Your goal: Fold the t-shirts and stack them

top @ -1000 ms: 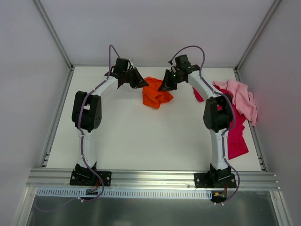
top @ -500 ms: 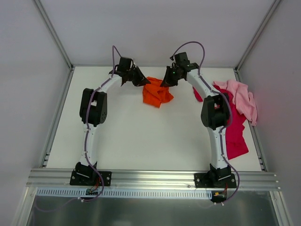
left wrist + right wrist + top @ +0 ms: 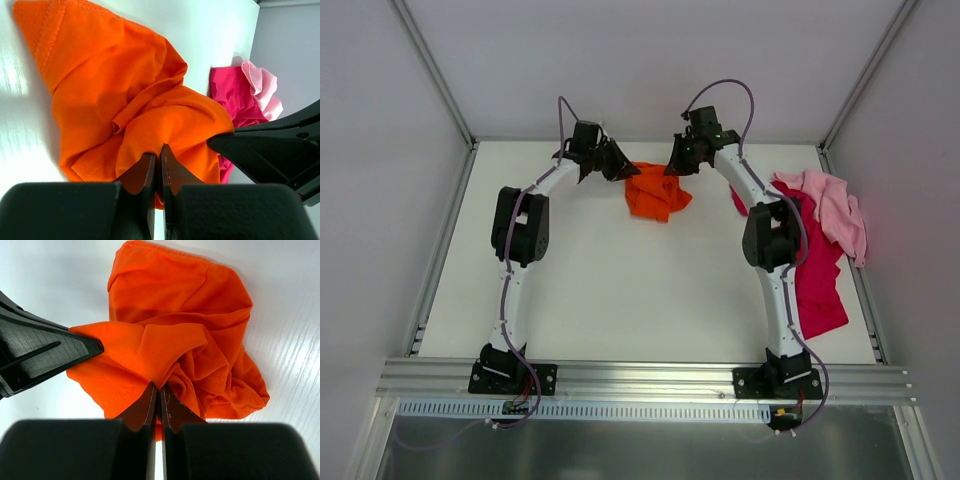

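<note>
The orange t-shirt (image 3: 656, 196) lies bunched at the back middle of the table, held between both arms. My left gripper (image 3: 623, 171) is shut on its left edge; in the left wrist view the cloth (image 3: 140, 105) is pinched at the gripper (image 3: 159, 152). My right gripper (image 3: 673, 172) is shut on its right edge; its wrist view shows the orange folds (image 3: 180, 340) caught at the gripper (image 3: 159, 390). The pink t-shirt (image 3: 832, 208) lies crumpled at the right edge on top of the magenta-red t-shirt (image 3: 820, 285), which spreads toward the front.
White walls and metal frame posts (image 3: 432, 70) close in the table (image 3: 600, 290) on three sides. The right arm's elbow (image 3: 768, 238) stands over the magenta-red shirt. In the left wrist view the right gripper's black finger (image 3: 270, 152) sits close beside mine.
Both grippers have shifted toward the back of the table with the orange shirt, and the left arm's elbow has swung slightly right. The orange bundle now sits a little lower and flatter.
</note>
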{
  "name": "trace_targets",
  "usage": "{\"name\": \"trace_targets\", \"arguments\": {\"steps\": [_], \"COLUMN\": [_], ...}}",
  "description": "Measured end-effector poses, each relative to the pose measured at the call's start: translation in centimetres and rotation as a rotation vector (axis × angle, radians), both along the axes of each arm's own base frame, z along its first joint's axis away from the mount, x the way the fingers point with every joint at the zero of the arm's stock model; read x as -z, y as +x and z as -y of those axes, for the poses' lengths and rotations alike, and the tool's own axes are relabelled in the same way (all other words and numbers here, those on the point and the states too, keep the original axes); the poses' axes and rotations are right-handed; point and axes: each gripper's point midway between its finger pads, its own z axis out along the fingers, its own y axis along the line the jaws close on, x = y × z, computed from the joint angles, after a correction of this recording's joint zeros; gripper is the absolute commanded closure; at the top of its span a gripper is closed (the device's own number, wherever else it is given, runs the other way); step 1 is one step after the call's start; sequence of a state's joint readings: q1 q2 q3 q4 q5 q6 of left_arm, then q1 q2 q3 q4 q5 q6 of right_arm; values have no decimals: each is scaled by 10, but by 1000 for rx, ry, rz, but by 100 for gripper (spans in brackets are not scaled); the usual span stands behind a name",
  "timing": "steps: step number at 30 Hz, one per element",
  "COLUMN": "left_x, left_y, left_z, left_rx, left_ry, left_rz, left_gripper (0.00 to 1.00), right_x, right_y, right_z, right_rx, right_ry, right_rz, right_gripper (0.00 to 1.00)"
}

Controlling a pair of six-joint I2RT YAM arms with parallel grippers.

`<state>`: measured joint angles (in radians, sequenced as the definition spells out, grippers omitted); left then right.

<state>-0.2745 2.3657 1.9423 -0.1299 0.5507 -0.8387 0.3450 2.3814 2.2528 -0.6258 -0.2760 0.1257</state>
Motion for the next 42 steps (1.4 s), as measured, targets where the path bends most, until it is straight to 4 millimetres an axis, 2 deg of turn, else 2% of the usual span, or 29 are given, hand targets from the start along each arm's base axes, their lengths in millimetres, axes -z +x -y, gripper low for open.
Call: {"name": "trace_targets", "arguments": {"steps": [6, 10, 11, 12, 13, 14, 15, 17, 21, 25, 26, 27, 31, 32, 35, 38, 40, 42], "left_x": [10, 3, -1, -6, -11, -16, -20, -25, -25, -37, -45, -52, -67, -68, -59, -38, -27, -24], "left_y": [5, 9, 12, 15, 18, 22, 26, 35, 35, 5, -3, -13, -60, -73, -110, -152, -172, -181], "left_z": [2, 2, 2, 3, 3, 0, -5, -20, -51, -66, -63, -60, -35, -27, -3, 8, 0, -12], "left_rx": [-2, 1, 1, 1, 2, -5, -13, -37, -85, -98, -87, -73, 10, 38, 120, 178, 174, 147], "left_ry": [-18, -32, -35, -38, -37, -39, -36, -33, -4, 5, -4, -11, -16, -19, -15, 0, 17, 34], "left_rz": [-3, 19, 30, 40, 56, 70, 80, 96, 89, 58, 70, 71, 95, 92, 75, 15, -25, -33], "left_gripper": [100, 99, 92, 63, 52, 46, 41, 41, 42, 47, 50, 51, 57, 59, 64, 68, 68, 67], "right_x": [13, 11, 9, 6, 2, -2, -5, -9, -12, -35, -44, -54, -99, -109, -128, -125, -113, -91], "right_y": [6, 11, 13, 16, 20, 24, 29, 36, 28, 2, -5, -12, -45, -53, -71, -81, -84, -87], "right_z": [3, 4, 5, 5, 8, 12, 18, 35, 65, 77, 76, 75, 59, 54, 37, 18, 8, 0], "right_rx": [11, 3, 3, 4, 13, 23, 33, 53, 73, 62, 53, 43, -37, -59, -127, -179, -204, -222], "right_ry": [-20, -35, -39, -42, -57, -73, -92, -137, -231, -267, -258, -248, -132, -98, 12, 116, 162, 186], "right_rz": [2, 31, 43, 54, 76, 94, 114, 141, 141, 134, 138, 143, 168, 167, 150, 82, 26, -43], "right_gripper": [99, 99, 87, 78, 65, 60, 54, 40, 34, 43, 52, 55, 71, 80, 89, 92, 93, 94]}}
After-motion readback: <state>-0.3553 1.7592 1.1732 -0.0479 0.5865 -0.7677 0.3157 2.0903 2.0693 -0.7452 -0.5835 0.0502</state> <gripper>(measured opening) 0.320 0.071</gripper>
